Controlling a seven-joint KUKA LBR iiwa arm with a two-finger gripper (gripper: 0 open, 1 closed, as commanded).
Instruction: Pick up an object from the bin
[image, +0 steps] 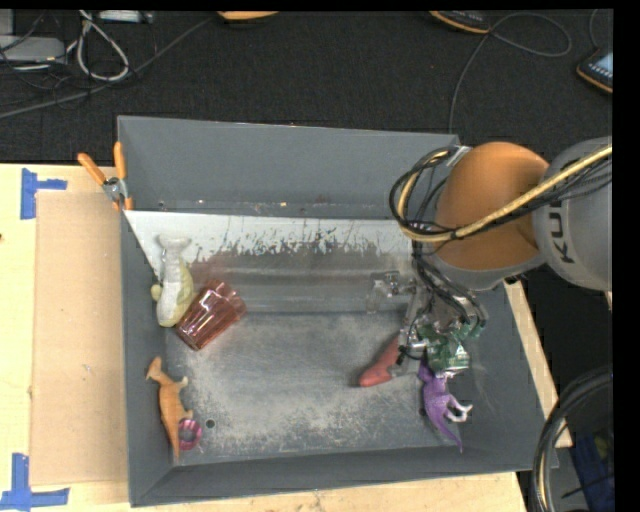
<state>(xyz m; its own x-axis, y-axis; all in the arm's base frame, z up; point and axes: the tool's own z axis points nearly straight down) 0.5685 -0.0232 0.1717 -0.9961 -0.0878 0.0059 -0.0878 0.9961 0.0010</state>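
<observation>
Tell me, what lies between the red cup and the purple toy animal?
A small red piece, in the camera view; otherwise bare bin floor.

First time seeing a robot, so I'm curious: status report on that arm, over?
Gripper low at the bin's right side. Red piece right beside it, purple toy figure close by too. Red cup, orange toy far left, no obstacle.

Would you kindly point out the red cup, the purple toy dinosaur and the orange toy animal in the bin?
red cup (211, 315): camera view, middle of its side.
purple toy dinosaur (437, 395): camera view, on its body.
orange toy animal (170, 402): camera view, on its body.
</observation>
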